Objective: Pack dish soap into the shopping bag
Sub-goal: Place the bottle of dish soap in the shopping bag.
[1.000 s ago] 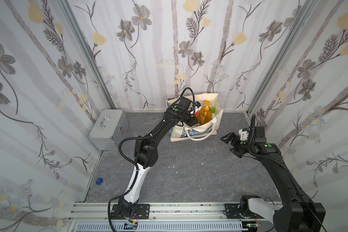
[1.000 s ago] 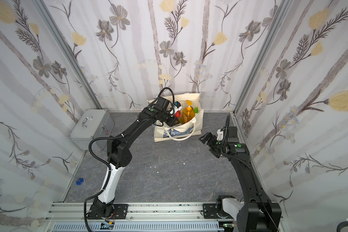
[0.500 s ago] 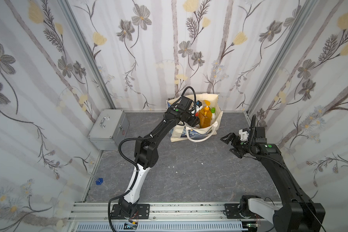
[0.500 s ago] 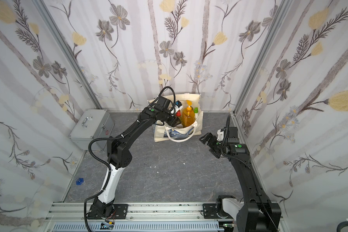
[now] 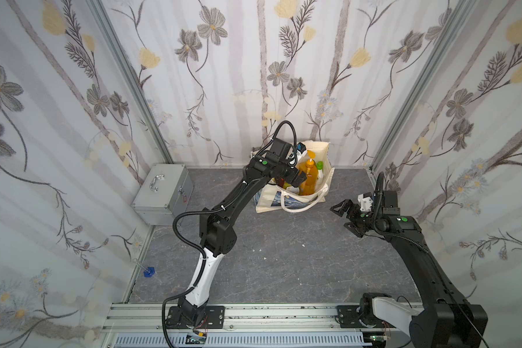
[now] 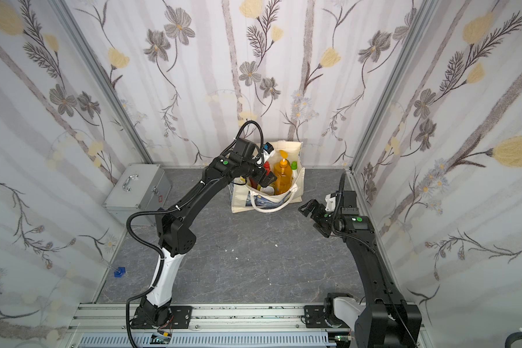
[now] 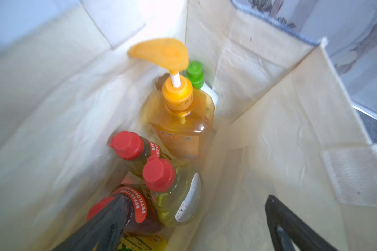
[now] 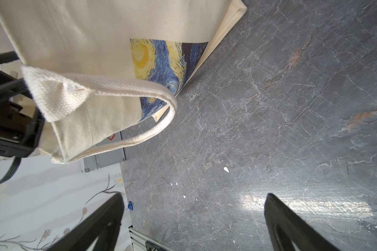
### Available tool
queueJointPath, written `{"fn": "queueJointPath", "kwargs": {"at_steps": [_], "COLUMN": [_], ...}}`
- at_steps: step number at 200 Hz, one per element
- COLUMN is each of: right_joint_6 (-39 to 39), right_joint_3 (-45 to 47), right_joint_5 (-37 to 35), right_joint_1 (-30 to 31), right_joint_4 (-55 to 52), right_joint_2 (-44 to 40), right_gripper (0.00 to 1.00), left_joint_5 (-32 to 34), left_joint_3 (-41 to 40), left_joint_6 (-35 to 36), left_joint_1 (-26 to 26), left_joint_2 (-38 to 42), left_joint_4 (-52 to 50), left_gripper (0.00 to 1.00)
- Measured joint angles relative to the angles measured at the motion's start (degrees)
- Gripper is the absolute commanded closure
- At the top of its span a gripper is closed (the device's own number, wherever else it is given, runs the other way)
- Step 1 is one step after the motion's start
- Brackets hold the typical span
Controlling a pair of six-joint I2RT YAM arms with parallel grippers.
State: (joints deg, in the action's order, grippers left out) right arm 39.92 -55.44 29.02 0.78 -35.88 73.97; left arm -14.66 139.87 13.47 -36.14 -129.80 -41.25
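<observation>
Only left wrist resolves dark red bottle [image 7: 147, 223] label; left gripper [image 7: 194, 198], right gripper [image 8: 194, 195] apart.

Bright, even light — left wrist view motion-blurred, glare streak on the floor [image 8: 309, 204].

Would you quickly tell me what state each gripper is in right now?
Left gripper: open, holding nothing, at the mouth of the shopping bag.
Right gripper: open, holding nothing.

The shopping bag [image 8: 96, 32] is cream with blue-and-yellow swirls; the pump bottle [image 7: 183, 128] is orange.
</observation>
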Motion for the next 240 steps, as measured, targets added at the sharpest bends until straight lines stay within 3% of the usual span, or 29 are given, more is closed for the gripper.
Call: {"fn": "queueJointPath", "kwargs": {"at_steps": [43,120,180,213,240], "right_joint_6": [-0.04,8.37,16.09,20.31,20.96], "right_joint_3": [-4.46,-22.34,-37.24,-41.55,-43.23], "right_joint_5": [1.27,1.81,-4.31,-10.6,-15.13], "right_joint_1": [0.11,3.23,7.63,9.01,9.53], "right_joint_4": [0.04,-2.34,-10.58,-17.57,-20.09], "right_joint_2": [0.76,10.43,18.73,21.24,22.51], "right_gripper": [0.0,0.0,0.0,0.0,0.05], "left_joint_5": [6.4,21.0,21.94,18.95,17.84], "left_joint_3": [5.92,4.24,-0.48,-9.27,-11.91], "left_joint_6": [-7.93,-28.2,-44.92,-48.52,-49.9], "left_joint_1": [2.32,11.78,19.47,19.87,20.68], "left_joint_2": [1.77,7.65,9.99,14.34,15.32], "left_joint_4": [2.27,1.03,-10.62,-11.47,-11.32], "left_gripper": [0.0,0.0,0.0,0.0,0.0]}}
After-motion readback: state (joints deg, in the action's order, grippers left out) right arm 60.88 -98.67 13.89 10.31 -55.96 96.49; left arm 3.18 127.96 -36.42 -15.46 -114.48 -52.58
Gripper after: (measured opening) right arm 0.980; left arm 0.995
